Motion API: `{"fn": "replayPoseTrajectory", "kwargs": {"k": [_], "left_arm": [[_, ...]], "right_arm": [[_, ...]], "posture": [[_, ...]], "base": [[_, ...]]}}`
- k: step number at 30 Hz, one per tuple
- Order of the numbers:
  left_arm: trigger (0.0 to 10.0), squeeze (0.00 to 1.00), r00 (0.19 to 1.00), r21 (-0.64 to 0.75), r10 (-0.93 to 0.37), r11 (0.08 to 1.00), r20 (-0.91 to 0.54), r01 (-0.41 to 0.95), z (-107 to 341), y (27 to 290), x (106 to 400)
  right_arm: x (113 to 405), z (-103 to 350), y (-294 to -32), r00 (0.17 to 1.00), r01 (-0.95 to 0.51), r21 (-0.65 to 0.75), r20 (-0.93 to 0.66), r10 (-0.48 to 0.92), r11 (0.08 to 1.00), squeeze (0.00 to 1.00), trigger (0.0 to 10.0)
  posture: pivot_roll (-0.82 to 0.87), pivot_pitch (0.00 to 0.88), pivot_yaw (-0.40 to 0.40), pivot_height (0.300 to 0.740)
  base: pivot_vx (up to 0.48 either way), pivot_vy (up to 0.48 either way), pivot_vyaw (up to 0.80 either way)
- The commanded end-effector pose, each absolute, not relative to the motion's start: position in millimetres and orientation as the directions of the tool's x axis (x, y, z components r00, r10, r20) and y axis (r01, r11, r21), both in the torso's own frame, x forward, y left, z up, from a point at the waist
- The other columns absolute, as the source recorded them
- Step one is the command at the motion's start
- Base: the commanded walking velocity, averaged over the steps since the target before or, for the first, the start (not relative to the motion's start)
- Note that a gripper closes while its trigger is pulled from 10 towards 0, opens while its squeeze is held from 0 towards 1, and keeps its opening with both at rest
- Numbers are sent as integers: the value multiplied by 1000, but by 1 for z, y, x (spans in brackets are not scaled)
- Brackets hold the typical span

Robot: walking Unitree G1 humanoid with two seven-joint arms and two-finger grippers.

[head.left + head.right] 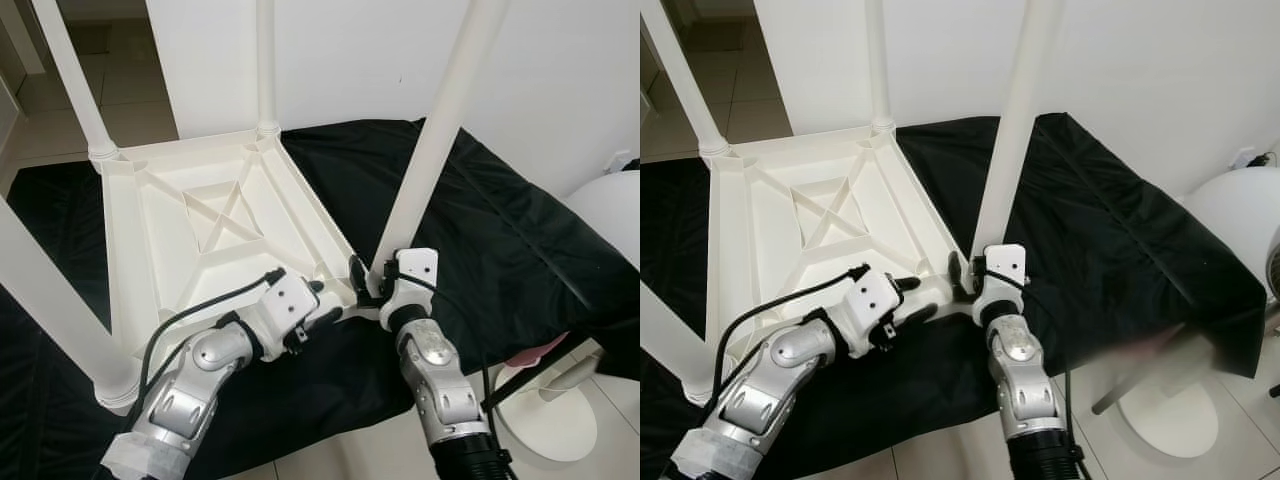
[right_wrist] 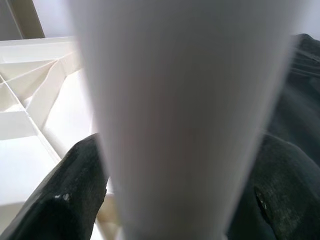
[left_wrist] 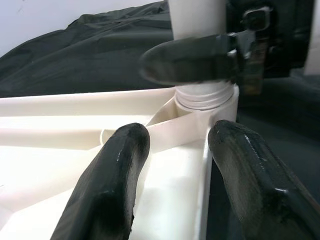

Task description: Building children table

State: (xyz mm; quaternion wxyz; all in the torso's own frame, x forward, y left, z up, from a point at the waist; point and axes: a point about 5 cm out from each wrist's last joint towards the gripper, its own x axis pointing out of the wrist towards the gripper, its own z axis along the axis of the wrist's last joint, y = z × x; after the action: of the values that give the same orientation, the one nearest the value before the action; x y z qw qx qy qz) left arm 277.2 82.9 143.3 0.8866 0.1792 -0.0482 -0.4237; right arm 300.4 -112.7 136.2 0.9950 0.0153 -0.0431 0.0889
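A white children's table (image 1: 215,215) lies upside down on a black cloth, its four legs pointing up. My right gripper (image 1: 367,280) is shut on the near right leg (image 1: 430,150) just above its socket; the leg (image 2: 180,110) sits between the black fingers (image 2: 65,200). My left gripper (image 1: 325,300) is open at the same corner, and its fingers (image 3: 115,180) straddle the table's rim (image 3: 200,150). The leg's ribbed base (image 3: 205,95) sits in the corner socket, with a finger of the right gripper across it.
Three other legs stand at the back left (image 1: 70,75), back middle (image 1: 265,60) and near left (image 1: 55,310). The black cloth (image 1: 500,230) spreads to the right. A white rounded object (image 1: 610,215) and a white round base (image 1: 550,415) stand on the tiled floor at right.
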Motion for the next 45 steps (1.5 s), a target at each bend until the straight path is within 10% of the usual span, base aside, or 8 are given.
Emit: {"fn": "replayPoseTrajectory", "kwargs": {"k": [1, 29, 45], "left_arm": [[10000, 0, 711, 357, -700, 651, -58, 670, 142, 88, 283], [10000, 0, 764, 352, -617, 684, -188, 639, 121, 117, 277], [10000, 0, 902, 200, -429, 889, 52, 412, 139, 130, 264]], "right_arm": [[295, 133, -114, 977, -198, 30, 85, 195, 980, 0, 10000], [232, 109, -147, 950, -303, -27, 67, 304, 953, 0, 10000], [233, 109, -143, 939, -329, -62, 81, 334, 942, 0, 10000]], "posture": [[-37, 46, -23, 740], [-51, 67, -1, 740], [-30, 81, 0, 740]], "base": [[0, 0, 0], [0, 0, 0], [0, 0, 0]]}}
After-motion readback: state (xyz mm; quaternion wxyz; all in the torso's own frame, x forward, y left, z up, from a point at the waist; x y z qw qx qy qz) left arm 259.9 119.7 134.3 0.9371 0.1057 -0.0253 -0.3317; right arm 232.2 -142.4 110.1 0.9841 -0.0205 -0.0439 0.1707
